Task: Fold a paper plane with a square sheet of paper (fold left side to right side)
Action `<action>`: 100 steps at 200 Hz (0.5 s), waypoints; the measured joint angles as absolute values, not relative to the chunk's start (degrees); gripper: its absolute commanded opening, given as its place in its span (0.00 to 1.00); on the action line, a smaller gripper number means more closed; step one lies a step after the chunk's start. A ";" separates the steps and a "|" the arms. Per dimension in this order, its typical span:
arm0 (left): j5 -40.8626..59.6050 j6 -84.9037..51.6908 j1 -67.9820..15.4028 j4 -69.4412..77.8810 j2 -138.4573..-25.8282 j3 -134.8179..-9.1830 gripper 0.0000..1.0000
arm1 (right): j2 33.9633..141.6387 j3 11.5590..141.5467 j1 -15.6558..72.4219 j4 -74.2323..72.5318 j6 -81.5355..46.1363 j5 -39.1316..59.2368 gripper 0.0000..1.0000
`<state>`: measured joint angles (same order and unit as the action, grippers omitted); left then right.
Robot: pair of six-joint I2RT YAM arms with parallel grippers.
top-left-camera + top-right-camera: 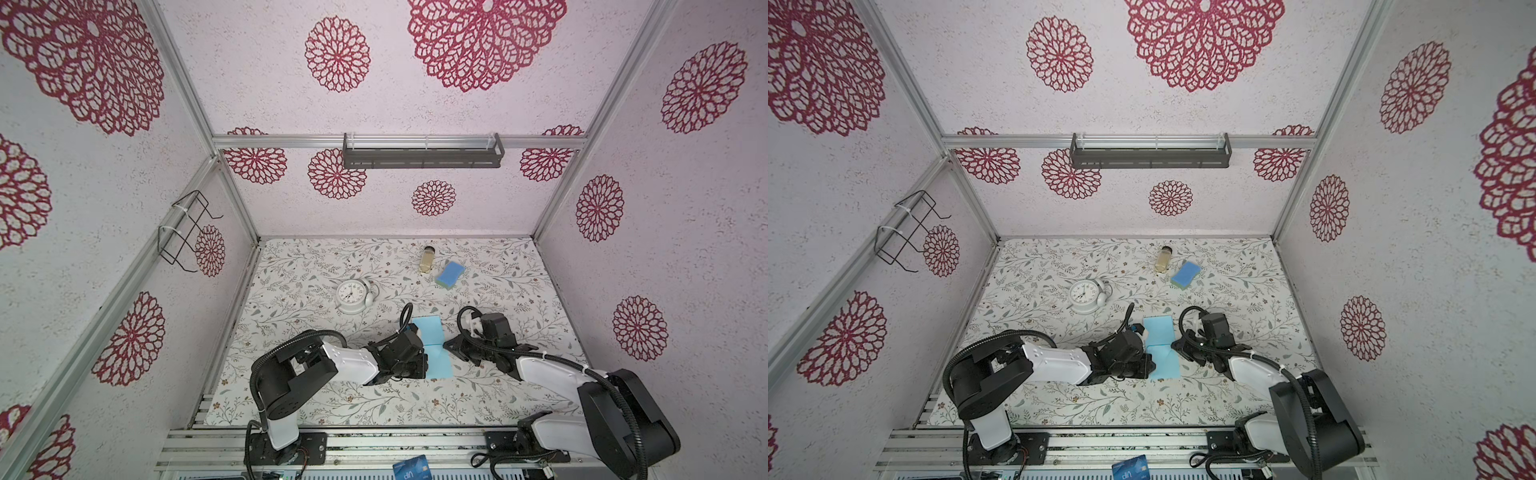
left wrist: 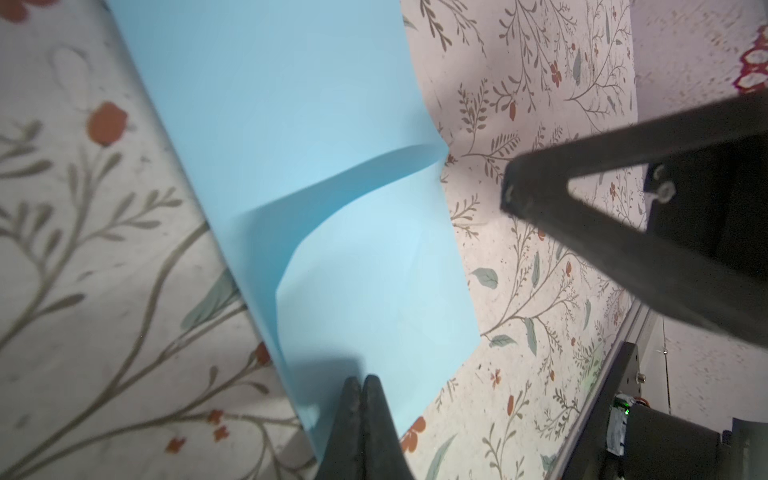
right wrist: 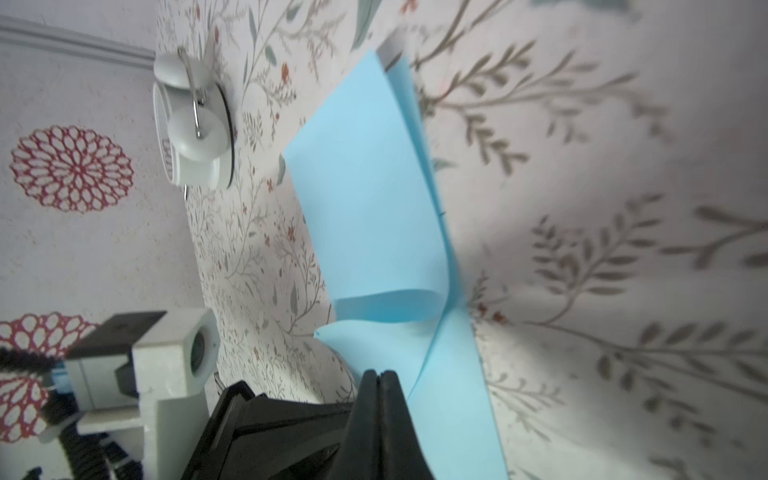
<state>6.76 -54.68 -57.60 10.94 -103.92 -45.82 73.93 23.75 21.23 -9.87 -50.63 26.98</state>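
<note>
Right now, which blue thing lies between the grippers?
The thin, partly folded paper lies between the left gripper and right gripper. The thick sponge sits far back by the bottle; the card lies off the mat in front.
</note>
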 measured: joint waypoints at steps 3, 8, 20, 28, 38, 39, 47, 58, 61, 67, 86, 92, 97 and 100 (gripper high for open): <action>6.74 -54.68 -57.63 10.92 -103.92 -45.82 0.00 | 74.00 23.75 21.74 -9.93 -50.70 26.94 0.00; 6.76 -54.65 -57.63 10.92 -103.94 -45.84 0.00 | 74.24 23.75 22.65 -10.09 -50.94 26.87 0.00; 6.79 -54.65 -57.74 10.90 -104.03 -45.98 0.00 | 75.16 23.75 24.16 -10.66 -51.09 26.70 0.00; 6.79 -54.65 -57.82 10.92 -104.14 -46.09 0.00 | 75.99 23.75 24.69 -11.03 -51.09 26.30 0.00; 6.79 -54.65 -57.91 10.92 -104.22 -46.19 0.00 | 77.19 23.75 24.91 -11.46 -51.09 25.82 0.00; 6.81 -54.65 -57.91 10.92 -104.22 -46.19 0.00 | 77.30 23.75 24.91 -11.51 -51.09 25.80 0.00; 6.81 -54.65 -57.98 10.92 -104.27 -46.26 0.00 | 78.24 23.75 24.91 -11.88 -51.07 25.45 0.00; 6.81 -54.68 -58.00 10.85 -104.29 -46.35 0.00 | 79.40 23.75 24.88 -12.16 -51.00 24.86 0.00; 6.81 -54.68 -58.00 10.85 -104.29 -46.35 0.00 | 79.68 23.73 24.91 -12.23 -51.00 24.71 0.00; 6.81 -54.68 -58.00 10.85 -104.29 -46.35 0.00 | 80.23 23.73 24.88 -12.38 -50.96 24.34 0.00; 6.79 -54.68 -58.02 10.85 -104.29 -46.35 0.00 | 81.60 23.38 24.58 -13.19 -50.83 23.99 0.00; 6.79 -54.65 -58.04 10.83 -104.29 -46.35 0.00 | 81.73 23.22 24.25 -13.76 -50.76 24.01 0.00; 6.76 -54.68 -58.04 10.83 -104.29 -46.35 0.00 | 81.80 23.09 24.01 -14.20 -50.74 24.03 0.00; 6.76 -54.68 -58.04 10.83 -104.29 -46.35 0.00 | 81.82 22.96 23.75 -14.55 -50.72 24.01 0.00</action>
